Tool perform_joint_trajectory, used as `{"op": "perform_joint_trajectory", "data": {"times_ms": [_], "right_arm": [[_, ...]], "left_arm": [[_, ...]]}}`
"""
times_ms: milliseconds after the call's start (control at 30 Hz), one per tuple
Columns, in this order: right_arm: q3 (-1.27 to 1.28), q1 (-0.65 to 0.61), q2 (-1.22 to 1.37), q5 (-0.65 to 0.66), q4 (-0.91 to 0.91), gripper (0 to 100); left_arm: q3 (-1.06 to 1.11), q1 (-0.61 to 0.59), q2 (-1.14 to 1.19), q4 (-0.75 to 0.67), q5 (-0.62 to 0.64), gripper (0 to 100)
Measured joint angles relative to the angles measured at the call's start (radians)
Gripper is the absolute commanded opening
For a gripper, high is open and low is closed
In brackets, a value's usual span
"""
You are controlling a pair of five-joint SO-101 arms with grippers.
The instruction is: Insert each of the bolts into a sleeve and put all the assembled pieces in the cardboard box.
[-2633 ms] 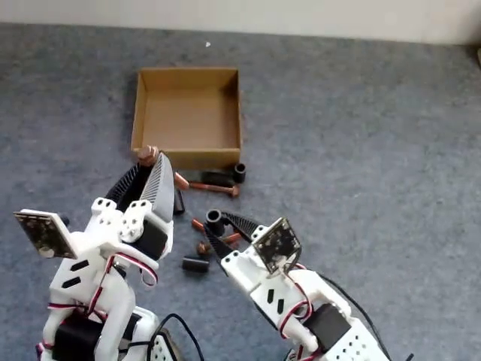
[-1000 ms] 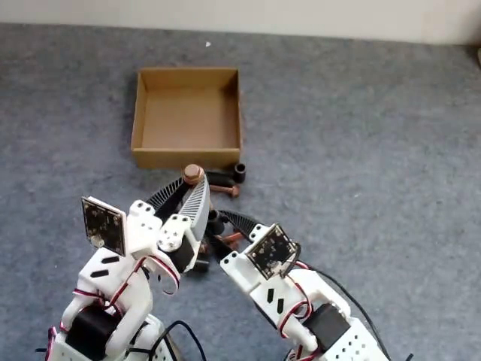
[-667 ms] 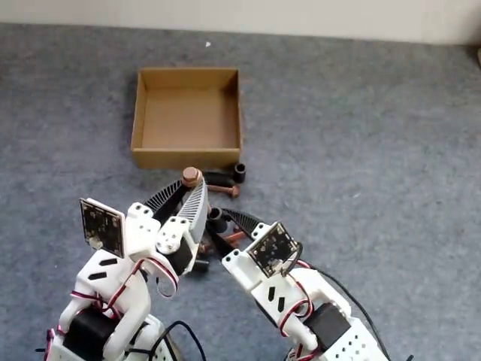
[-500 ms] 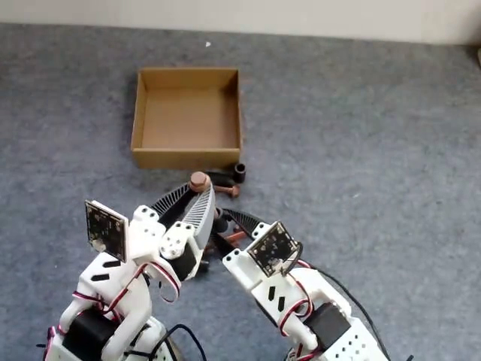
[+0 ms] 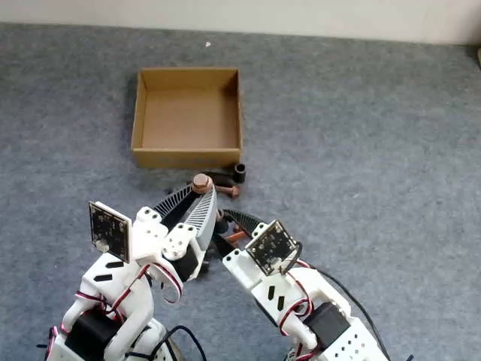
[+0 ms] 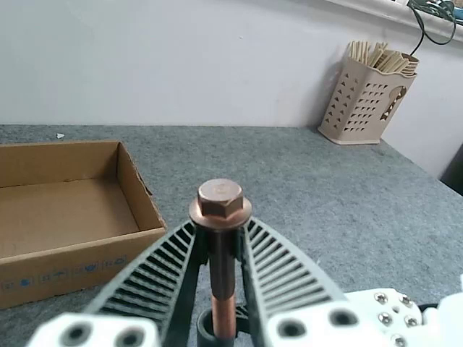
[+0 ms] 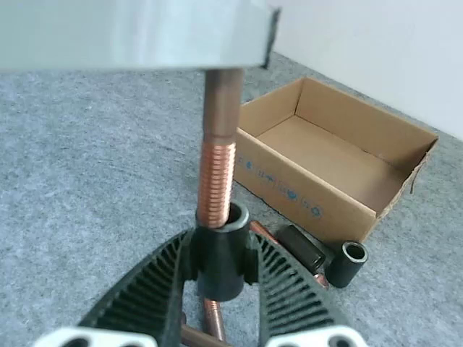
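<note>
We see grey carpet [image 5: 376, 150] covering work surface. We note pale wall [image 5: 301, 15] along far edge. We spot small white speck [image 5: 207, 44] on carpet near wall. We see beige perforated holder [image 6: 365, 101] upright beside wall, packed with pale sticks [image 6: 376, 58]. Dark cable [image 6: 432, 10] hangs above holder, against wall.

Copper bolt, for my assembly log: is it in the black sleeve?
Not yet: the copper bolt has its threaded tip just over the black cylindrical sleeve; shank stands above.
</note>
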Motion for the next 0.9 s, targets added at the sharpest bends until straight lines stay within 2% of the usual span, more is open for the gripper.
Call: {"op": "perform_joint_trajectory", "data": {"times_ms": [167, 367, 667, 733, 900], "right_arm": [[0.0, 0.0, 0.0, 0.0, 0.0, 0.5], [0.0, 0.005, -0.005, -0.003, -0.003, 0.5], [0.0, 0.009, -0.003, -0.003, -0.002, 0.5], [0.0, 0.009, -0.005, -0.003, -0.002, 0.5], [0.0, 0.008, -0.005, 0.0, -0.002, 0.5]], "left_arm": [[0.0, -0.003, 0.0, 0.0, 0.0, 1], [0.072, -0.063, 0.008, -0.028, 0.008, 1], [0.092, -0.052, 0.011, -0.035, 0.008, 1], [0.092, -0.052, 0.011, -0.031, 0.006, 5], [0.066, -0.051, 0.006, 0.103, 0.008, 27]]}}
